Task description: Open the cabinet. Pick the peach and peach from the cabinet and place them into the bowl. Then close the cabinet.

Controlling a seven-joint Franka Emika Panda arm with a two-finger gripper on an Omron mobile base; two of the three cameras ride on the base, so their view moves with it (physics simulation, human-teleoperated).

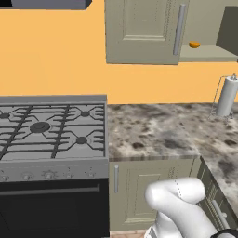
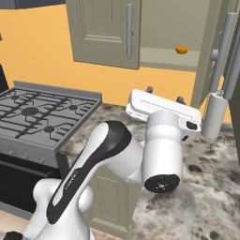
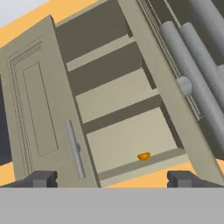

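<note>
The olive-grey cabinet [image 1: 139, 32] hangs on the orange wall. Its left door [image 2: 105, 30] is shut and its right door [image 2: 208, 51] is swung open. An orange peach [image 1: 194, 44] lies on the bottom shelf near the front edge, also seen as the peach [image 2: 181, 49] and the peach [image 3: 144, 156]. My gripper [image 2: 164, 93] is open and holds nothing. It points up at the open cabinet from below and in front, well short of the peach. In the hand view the gripper [image 3: 113, 179] frames the shelves [image 3: 118, 94]. The bowl is out of view.
A gas stove [image 1: 51, 125] stands left of the speckled stone counter [image 1: 158, 132]. A paper towel roll on a stand [image 1: 227, 96] sits at the counter's back right, under the open door. Lower cabinets with short handles [image 1: 139, 190] are below the counter.
</note>
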